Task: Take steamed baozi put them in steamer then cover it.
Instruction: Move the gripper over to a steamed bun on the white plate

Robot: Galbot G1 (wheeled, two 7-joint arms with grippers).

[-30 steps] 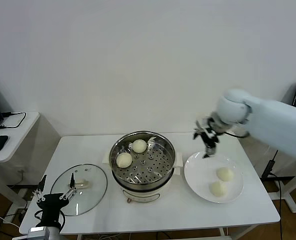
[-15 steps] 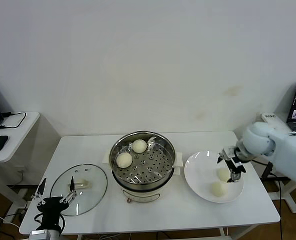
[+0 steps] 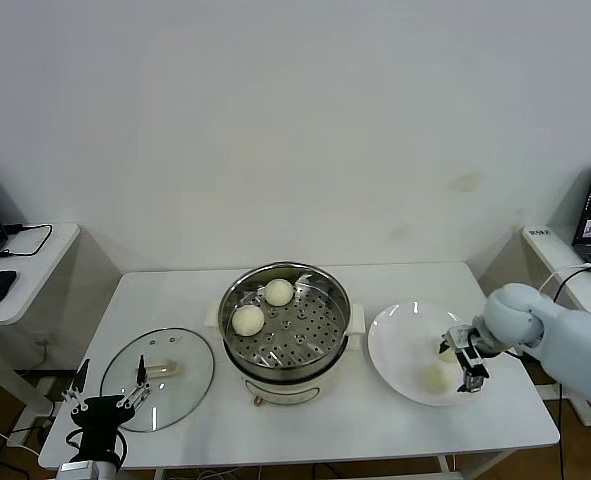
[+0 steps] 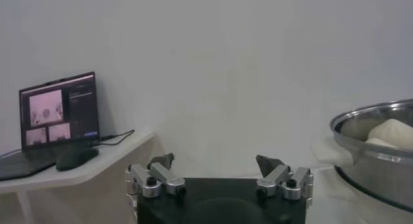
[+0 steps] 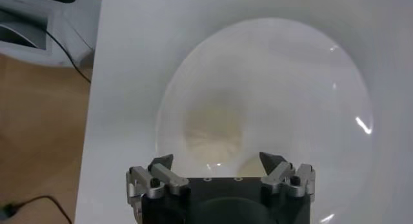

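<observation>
- Left gripper (image 3: pixel 103 398) waits high at the table's (image 3: pixel 175 290) seven o'clock corner, jaws spread and empty, just beside the glass lid (image 3: pixel 157 378).
- The steamer (image 3: pixel 286 322) at centre holds two steamed baozi (image 3: pixel 263 306) at its ten o'clock side; it is not yet covered.
- Right gripper (image 3: pixel 459 362) has swung from above the plate's (image 3: pixel 400 335) twelve o'clock rim down to its three o'clock side, jaws wide, straddling one bun (image 5: pixel 213 125); another bun (image 3: pixel 436 378) lies at five o'clock.
- Third pick looks imminent; nothing grasped yet.
</observation>
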